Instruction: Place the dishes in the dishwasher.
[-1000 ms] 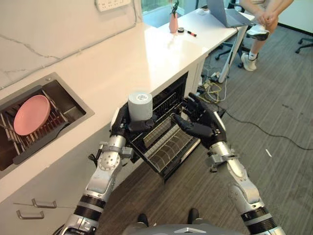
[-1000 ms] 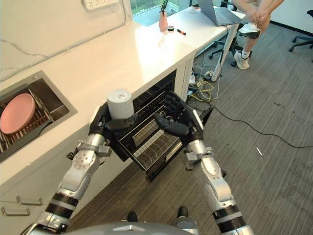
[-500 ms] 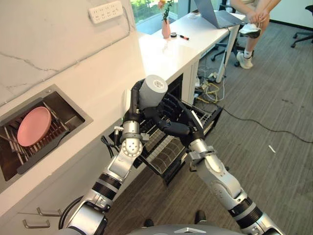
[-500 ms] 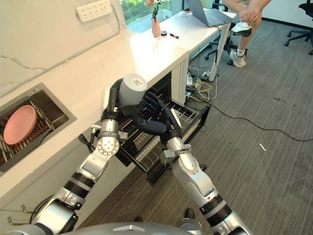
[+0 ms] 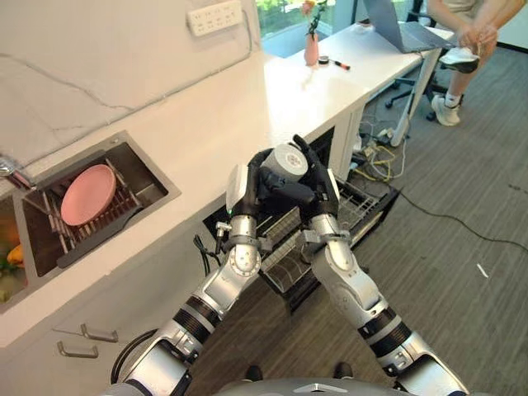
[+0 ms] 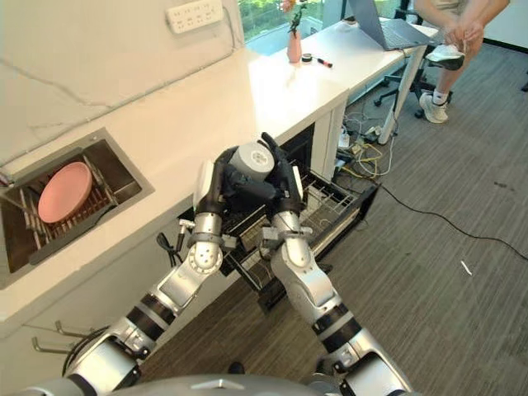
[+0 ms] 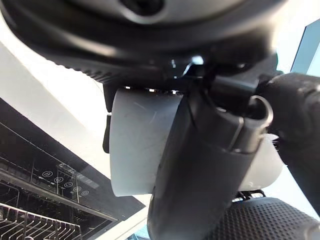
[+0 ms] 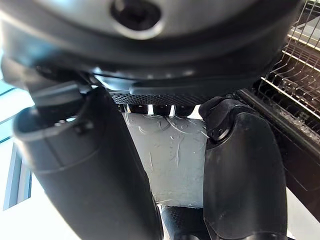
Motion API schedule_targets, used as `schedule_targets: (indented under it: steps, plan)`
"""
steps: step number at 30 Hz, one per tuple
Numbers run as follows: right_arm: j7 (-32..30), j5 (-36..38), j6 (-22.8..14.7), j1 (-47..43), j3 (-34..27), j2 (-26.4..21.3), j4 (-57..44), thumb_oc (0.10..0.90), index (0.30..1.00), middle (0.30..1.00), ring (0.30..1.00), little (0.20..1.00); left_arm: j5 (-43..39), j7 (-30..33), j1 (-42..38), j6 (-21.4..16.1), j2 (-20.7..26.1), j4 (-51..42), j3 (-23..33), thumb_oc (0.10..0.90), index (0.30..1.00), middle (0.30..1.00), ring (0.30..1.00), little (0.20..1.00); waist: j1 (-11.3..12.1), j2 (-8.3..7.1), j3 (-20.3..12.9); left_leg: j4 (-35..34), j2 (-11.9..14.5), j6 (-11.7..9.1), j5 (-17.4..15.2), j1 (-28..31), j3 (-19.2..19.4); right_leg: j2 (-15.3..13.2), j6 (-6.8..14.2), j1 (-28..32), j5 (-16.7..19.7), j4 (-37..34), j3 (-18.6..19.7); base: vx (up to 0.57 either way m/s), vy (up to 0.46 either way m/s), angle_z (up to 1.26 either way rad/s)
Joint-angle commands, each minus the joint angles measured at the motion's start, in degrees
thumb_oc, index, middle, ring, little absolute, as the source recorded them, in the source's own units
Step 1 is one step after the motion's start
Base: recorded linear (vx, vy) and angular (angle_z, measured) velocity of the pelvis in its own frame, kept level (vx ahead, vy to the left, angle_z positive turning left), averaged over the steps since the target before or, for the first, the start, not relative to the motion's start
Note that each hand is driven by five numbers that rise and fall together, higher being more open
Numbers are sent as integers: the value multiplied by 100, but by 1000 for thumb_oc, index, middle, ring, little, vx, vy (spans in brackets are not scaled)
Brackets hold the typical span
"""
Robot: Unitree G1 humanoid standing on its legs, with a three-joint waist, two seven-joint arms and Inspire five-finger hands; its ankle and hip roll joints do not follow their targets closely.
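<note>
Both hands, your left hand and right hand, curl around the pale grey cylindrical cup, held raised and tilted above the black wire dishwasher rack.

No legible text, numbers or brand marks appear anywhere in the scene. Besides the marks on the round end of the cup, the only sign-like marks are small pale round symbols on the dark control strip along the top edge of the open dishwasher, seen from the left wrist camera, and they are too small to make out.
</note>
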Motion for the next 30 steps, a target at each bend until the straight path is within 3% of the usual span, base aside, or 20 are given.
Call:
schedule_targets:
  steps: [1, 7, 12, 15, 28, 29, 30]
  plan:
    - [33, 132, -655, -1063, 83, 893, -114, 800, 900, 900, 900, 900, 143, 184, -1335, -448, 14, 206, -275, 400, 300, 300, 300, 300, 57, -501, -91, 14, -54, -42, -398, 289, 11, -345, 362, 151, -276, 77, 95, 3, 9, 16]
    - [-184, 246, -687, -1183, 110, 1086, 263, 800, 900, 900, 900, 900, 171, 304, -1582, -408, -97, 453, -429, 400, 300, 300, 300, 300, 80, -529, -69, 14, -57, -40, -403, 264, -54, -338, 357, 150, -279, 77, 70, 2, 6, 8]
    - [-262, 749, -745, -1105, 205, 1358, 703, 800, 900, 900, 900, 900, 227, 356, -1714, -386, -182, 556, -554, 400, 300, 300, 300, 300, 76, -544, -89, 14, -65, -44, -426, 275, -97, -344, 347, 186, -289, 77, 60, 7, 7, 1]
    - [-318, 1441, -869, -1107, 282, 1643, 1043, 800, 900, 900, 900, 900, 270, 357, -1820, -342, -264, 650, -678, 400, 300, 300, 300, 300, 94, -543, -96, 14, -69, -50, -427, 273, -140, -341, 338, 181, -294, 77, 66, 0, 5, 1]
    - [-247, 1968, -939, -1194, 250, 1843, 1463, 800, 900, 900, 900, 900, 154, 177, -1904, -392, -299, 638, -813, 400, 300, 300, 300, 300, 138, -581, -146, 14, -57, -56, -441, 292, -220, -317, 322, 209, -331, 77, 59, 3, 4, 4]
    - [-231, 1961, -927, -1181, 271, 1832, 1455, 693, 740, 740, 740, 740, 147, 160, -1896, -402, -296, 608, -813, 400, 300, 300, 300, 300, 141, -582, -148, 14, -57, -57, -442, 292, -224, -316, 320, 212, -333, 77, 61, 0, 0, 0]
    - [-215, 1934, -895, -1173, 293, 1804, 1461, 489, 434, 434, 434, 434, 144, 132, -1903, -408, -285, 587, -807, 400, 300, 300, 300, 300, 140, -586, -148, 14, -55, -59, -445, 294, -230, -314, 319, 211, -333, 77, 62, 0, 0, 0]
